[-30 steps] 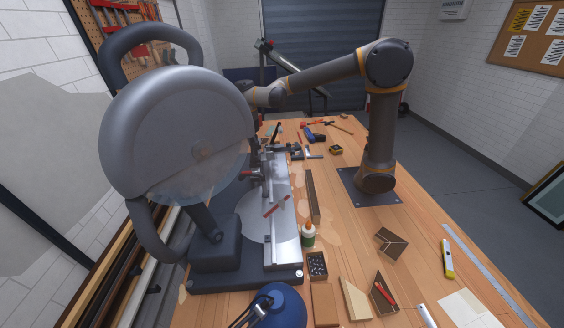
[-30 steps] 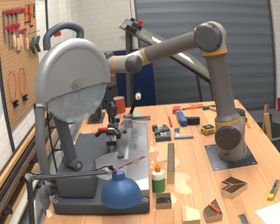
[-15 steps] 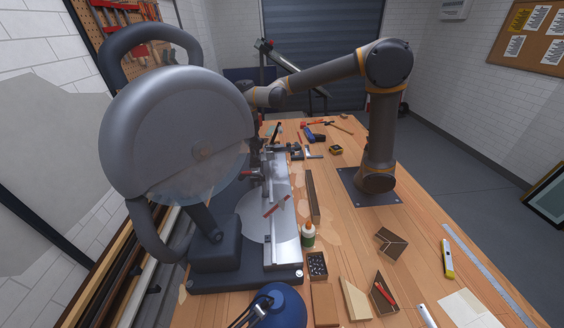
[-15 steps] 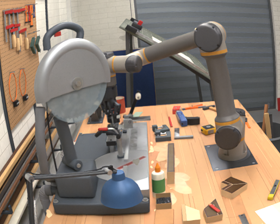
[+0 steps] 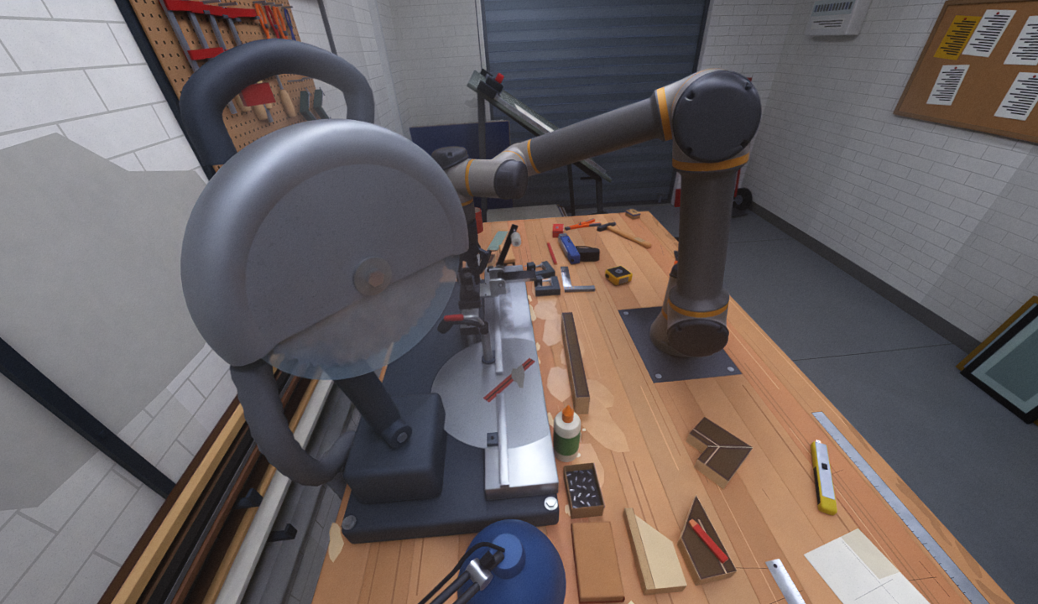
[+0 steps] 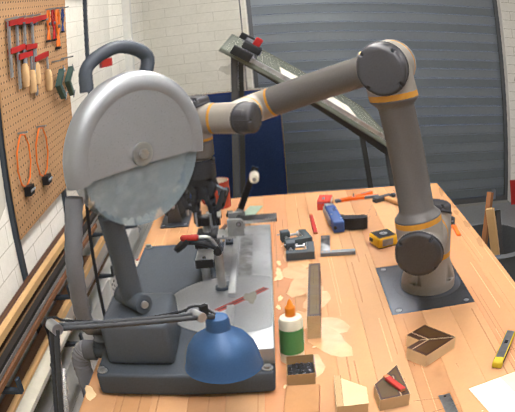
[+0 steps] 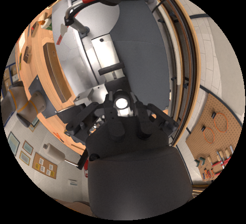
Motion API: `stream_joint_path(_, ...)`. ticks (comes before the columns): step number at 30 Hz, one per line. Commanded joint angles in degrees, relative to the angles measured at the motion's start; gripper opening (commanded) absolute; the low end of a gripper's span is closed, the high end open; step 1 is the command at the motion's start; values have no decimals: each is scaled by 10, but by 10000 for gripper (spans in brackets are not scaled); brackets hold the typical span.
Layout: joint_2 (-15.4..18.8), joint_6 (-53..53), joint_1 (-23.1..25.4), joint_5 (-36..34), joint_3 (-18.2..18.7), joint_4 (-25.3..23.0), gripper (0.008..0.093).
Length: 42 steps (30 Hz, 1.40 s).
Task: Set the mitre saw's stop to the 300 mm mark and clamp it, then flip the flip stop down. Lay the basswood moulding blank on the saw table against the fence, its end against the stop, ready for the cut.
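Note:
At the far end of the mitre saw's table (image 5: 507, 353), behind the fence (image 7: 106, 52), my gripper (image 7: 123, 103) is closed around a round pale knob (image 7: 121, 103) on the stop assembly, seen end-on in the wrist camera. The square grey flip stop (image 7: 83, 96) sits just beside it, at the fence's end (image 6: 235, 226). The basswood moulding blank (image 5: 575, 363) lies flat on the bench alongside the saw table, apart from it. A red-handled hold-down clamp (image 6: 198, 240) stands on the fence nearer the blade. The blade guard (image 5: 319, 240) hides my gripper from the side camera.
A small box of screws (image 5: 584, 490) and a glue bottle (image 5: 567, 432) sit by the saw's near corner. A blue lamp (image 6: 222, 345) hangs over the saw base. A black lever with a white ball (image 6: 248, 189) rises beside the stop. Hand tools (image 5: 575, 252) lie beyond.

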Motion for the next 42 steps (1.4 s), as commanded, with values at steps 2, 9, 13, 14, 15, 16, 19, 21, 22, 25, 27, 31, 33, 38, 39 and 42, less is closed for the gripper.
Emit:
stream_joint_path(2,0,-35,0,0,0,0,80)
stream_joint_path(9,0,-166,0,0,0,0,80)
stream_joint_path(13,0,-240,0,0,0,0,80)
stream_joint_path(14,0,-258,0,0,0,0,80)
stream_joint_path(15,0,-276,0,0,0,0,80)
stream_joint_path(16,0,-294,0,0,0,0,80)
stream_joint_path(19,0,-347,0,0,0,0,80)
stream_joint_path(21,0,-381,0,0,0,0,80)
stream_joint_path(22,0,-398,0,0,0,0,80)
stream_joint_path(25,0,-447,0,0,0,0,80)
stream_joint_path(27,0,-478,0,0,0,0,80)
stream_joint_path(31,0,-538,0,0,0,0,80)
stream_joint_path(33,0,-566,0,0,0,0,80)
stream_joint_path(38,0,-630,0,0,0,0,80)
stream_joint_path(39,0,-642,0,0,0,0,80)
stream_joint_path(42,0,-675,0,0,0,0,80)
